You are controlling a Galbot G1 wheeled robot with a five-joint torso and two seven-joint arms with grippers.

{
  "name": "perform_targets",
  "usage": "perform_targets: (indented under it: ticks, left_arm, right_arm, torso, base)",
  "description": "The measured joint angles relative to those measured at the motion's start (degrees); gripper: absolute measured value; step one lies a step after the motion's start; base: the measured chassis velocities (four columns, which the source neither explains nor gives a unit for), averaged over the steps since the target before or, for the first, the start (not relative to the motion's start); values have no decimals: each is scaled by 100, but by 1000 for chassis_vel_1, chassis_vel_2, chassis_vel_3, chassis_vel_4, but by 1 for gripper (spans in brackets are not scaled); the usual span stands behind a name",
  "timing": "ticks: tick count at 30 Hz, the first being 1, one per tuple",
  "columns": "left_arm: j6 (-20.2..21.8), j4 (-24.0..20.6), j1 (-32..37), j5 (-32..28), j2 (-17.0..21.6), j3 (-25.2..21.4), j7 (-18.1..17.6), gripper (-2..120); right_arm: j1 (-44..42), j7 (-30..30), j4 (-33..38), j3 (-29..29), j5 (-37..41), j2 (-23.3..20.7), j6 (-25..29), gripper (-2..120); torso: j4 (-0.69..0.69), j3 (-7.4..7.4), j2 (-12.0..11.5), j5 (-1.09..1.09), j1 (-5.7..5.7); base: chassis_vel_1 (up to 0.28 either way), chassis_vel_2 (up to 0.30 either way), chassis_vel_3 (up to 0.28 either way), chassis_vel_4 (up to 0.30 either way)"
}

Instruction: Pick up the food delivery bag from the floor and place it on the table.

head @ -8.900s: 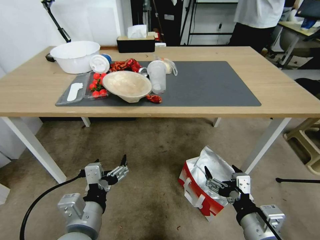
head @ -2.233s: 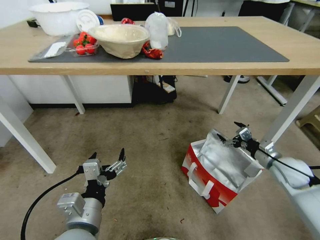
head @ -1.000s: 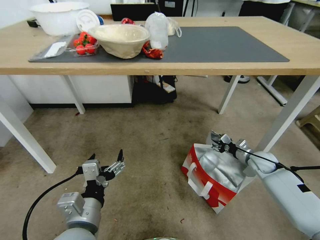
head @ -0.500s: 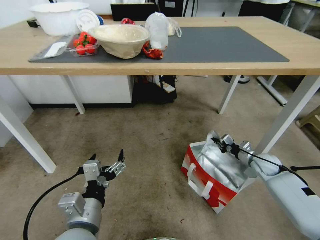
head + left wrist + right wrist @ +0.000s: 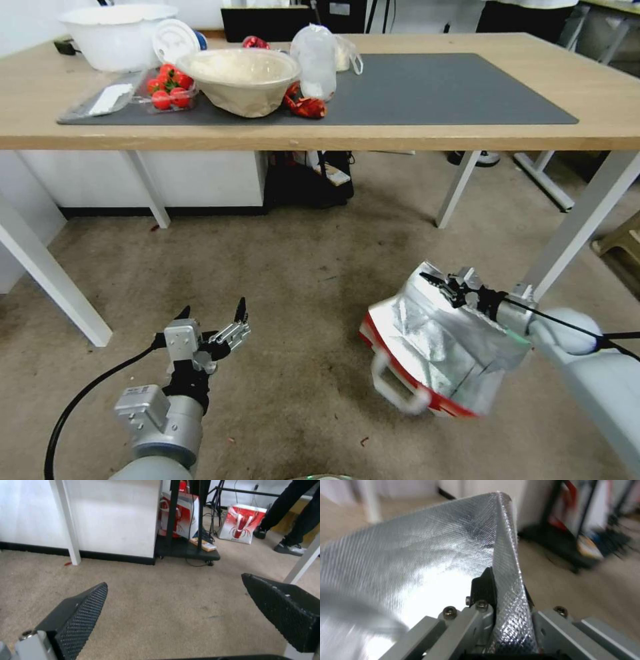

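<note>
The right gripper (image 5: 445,285) is clamped on the foil rim of the bag (image 5: 433,340), which tilts over the stained brown-grey floor (image 5: 300,267) beside a white leg of the table (image 5: 413,137); whether its base touches the floor is unclear. In the right wrist view the foil edge (image 5: 506,580) sits pinched between the fingers. The left gripper (image 5: 212,321) hangs low over the floor, spread wide with nothing in it. The dark mat (image 5: 440,87) carries bowls and tomatoes at its left end.

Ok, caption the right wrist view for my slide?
Right gripper shut on the food delivery bag, pinching its foil-lined edge.
</note>
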Motion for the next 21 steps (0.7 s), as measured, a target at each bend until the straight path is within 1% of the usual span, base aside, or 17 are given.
perform_targets:
  ticks: [1, 3, 4, 5, 7, 8, 10, 11, 13, 14, 16, 18, 21]
  left_arm:
    - [0, 0, 0, 0, 0, 0, 0, 100]
    - [-1, -15, 12, -3, -12, -2, -1, 100]
    - [-1, -15, 12, -3, -12, -2, -1, 100]
    - [-1, -23, 15, -20, -18, 4, -9, 100]
    - [13, -54, 27, -67, -47, 19, -51, 100]
    - [13, -54, 27, -67, -47, 19, -51, 100]
    - [23, -66, 43, -79, -64, 23, -66, 100]
    - [23, -66, 43, -79, -64, 23, -66, 100]
    - [24, -71, 54, -85, -66, 23, -71, 100]
    - [24, -71, 54, -85, -66, 23, -71, 100]
    - [17, -79, 59, -93, -68, 22, -74, 100]
    - [16, -86, 60, -96, -68, 22, -74, 100]
    - [16, -110, 60, -134, -67, 2, -81, 100]
  right_arm:
    - [0, 0, 0, 0, 0, 0, 0, 0]
    - [-148, -436, 370, 123, 497, -161, -110, 0]
    - [-148, -436, 370, 123, 497, -161, -110, 0]
    - [-186, -571, 479, 156, 634, -202, -155, 0]
    - [-291, -1048, 746, 206, 1060, -302, -289, 0]
    - [-291, -1048, 746, 206, 1060, -302, -289, 0]
    - [-410, -1376, 952, 233, 1487, -355, -464, 0]
    - [-410, -1376, 952, 233, 1487, -355, -464, 0]
    - [-499, -1635, 1102, 248, 2004, -374, -673, 0]
    - [-499, -1635, 1102, 248, 2004, -374, -673, 0]
    - [-524, -1835, 1179, 254, 2496, -358, -848, 0]
    - [-527, -1866, 1197, 257, 2606, -351, -891, 0]
    - [-542, -2112, 1301, 309, 3050, -347, -1190, 0]
  torso:
    - [0, 0, 0, 0, 0]
    - [1, 0, 0, -1, 0]
    - [1, 0, 0, -1, 0]
    - [1, 0, 0, 0, 0]
    - [1, 0, 0, -1, 0]
    - [1, 0, 0, -1, 0]
    - [1, 0, 0, 0, 0]
    - [1, 0, 0, 0, 0]
    - [1, 0, 0, -1, 0]
    - [1, 0, 0, -1, 0]
    - [1, 0, 0, -1, 0]
    - [1, 0, 0, 0, 0]
    - [1, 0, 0, 0, 0]
  base:
    - [0, 0, 0, 0]
    - [0, 0, 0, 0]
    - [0, 0, 0, 0]
    - [0, 0, 0, 0]
    - [0, 0, 0, 0]
    - [0, 0, 0, 0]
    - [0, 0, 0, 0]
    - [0, 0, 0, 0]
    - [0, 0, 0, 0]
    - [0, 0, 0, 0]
    - [0, 0, 0, 0]
    - [0, 0, 0, 0]
    - [0, 0, 0, 0]
